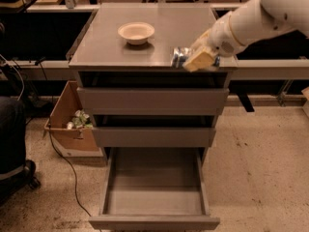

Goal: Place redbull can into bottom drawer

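Note:
My gripper (pixel 195 59) is shut on the redbull can (pixel 178 56), a slim blue-and-silver can held on its side. Its shiny end points left. The can hangs just over the front right edge of the grey cabinet top (pixel 111 47). The white arm comes in from the upper right. The bottom drawer (pixel 153 197) is pulled wide open below and its deep grey tray holds nothing. The two shallower drawers above it are only slightly out.
A round cream bowl (pixel 136 32) stands on the cabinet top to the left of the can. A cardboard box (pixel 67 124) with crumpled trash sits on the floor to the left. A black cable (pixel 63 163) runs over the floor beside it.

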`<state>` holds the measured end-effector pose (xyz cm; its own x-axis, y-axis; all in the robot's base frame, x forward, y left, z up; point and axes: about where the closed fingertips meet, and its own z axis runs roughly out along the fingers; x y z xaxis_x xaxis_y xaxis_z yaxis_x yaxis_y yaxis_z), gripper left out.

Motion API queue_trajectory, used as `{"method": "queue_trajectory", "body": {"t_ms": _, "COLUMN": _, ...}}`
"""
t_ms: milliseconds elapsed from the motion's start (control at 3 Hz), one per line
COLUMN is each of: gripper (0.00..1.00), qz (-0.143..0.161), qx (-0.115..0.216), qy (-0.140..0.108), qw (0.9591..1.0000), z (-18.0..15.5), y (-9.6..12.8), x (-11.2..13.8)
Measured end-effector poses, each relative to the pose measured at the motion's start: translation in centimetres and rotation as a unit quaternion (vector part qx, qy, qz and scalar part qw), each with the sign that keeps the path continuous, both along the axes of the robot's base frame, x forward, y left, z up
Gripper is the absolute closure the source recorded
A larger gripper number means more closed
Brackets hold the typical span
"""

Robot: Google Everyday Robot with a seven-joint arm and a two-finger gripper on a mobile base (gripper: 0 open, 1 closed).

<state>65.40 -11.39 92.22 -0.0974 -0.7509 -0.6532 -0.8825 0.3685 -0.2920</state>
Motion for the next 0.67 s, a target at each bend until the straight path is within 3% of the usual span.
{"method": "queue_trajectory", "body": {"t_ms": 333, "gripper": 1.0, "qz": 0.01, "qx": 0.006, "qy": 0.044, "qw": 0.999, "z": -3.05, "y": -0.49, "x": -3.95}}
{"method": "queue_trajectory", "body": {"t_ms": 667, "gripper": 1.0, "qz": 0.015, "qx": 0.005, "qy": 0.047, "qw": 0.9987, "z": -3.5, "y": -0.08, "x": -4.06}}
